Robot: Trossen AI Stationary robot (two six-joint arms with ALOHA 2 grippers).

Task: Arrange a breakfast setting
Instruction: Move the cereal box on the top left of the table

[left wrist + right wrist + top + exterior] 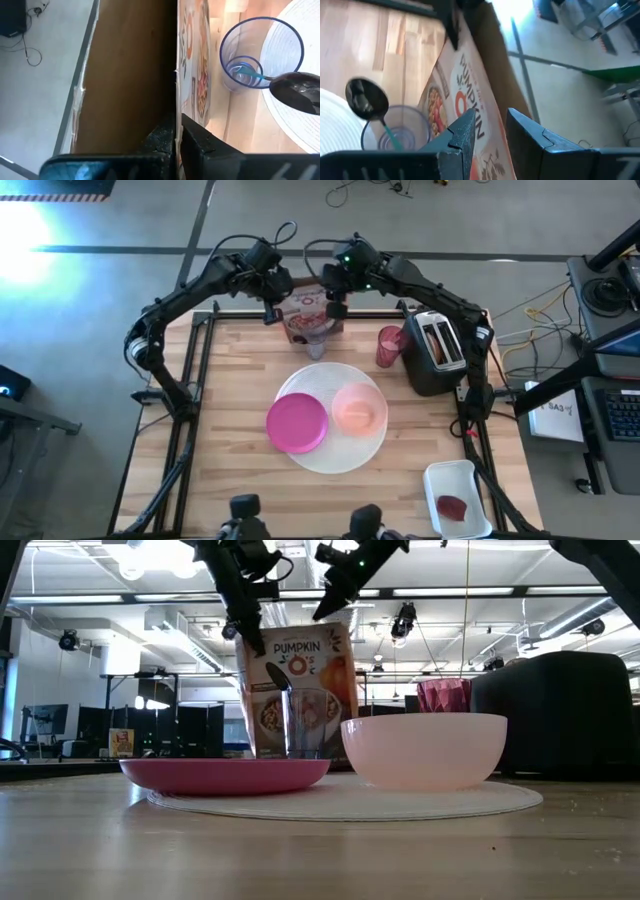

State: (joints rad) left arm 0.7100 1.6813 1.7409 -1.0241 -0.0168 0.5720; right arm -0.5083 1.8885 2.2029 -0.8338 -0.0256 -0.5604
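Observation:
The orange cereal box [305, 308] stands at the table's far edge, its brown top flap [125, 75] open. My left gripper [272, 311] is shut at the box's top left, and my right gripper [336, 308] is part open just above its top right. In front of the box is the clear glass [320, 342] with the teal-handled spoon [367, 100] standing in it, bowl end up. The magenta plate [297, 423] and the peach bowl [358, 408] rest on the white mat [335, 380]. The pink cup [389, 345] stands to the right. The plate hides the box's bottom in the low view. My left gripper pinches a thin cardboard edge [176, 107] at the box's top, where the brown flap meets the printed face. Its fingers [200, 145] slant down from the far left. My right gripper has nothing between its two fingers [462, 132]. They come slanting down from the far right. Whether the box rests on the table I cannot tell.
A black toaster [437, 352] stands at the right beside the cup. A white tray [458, 498] with something red lies at the near right corner. Bare wood shows at the table's left and near side.

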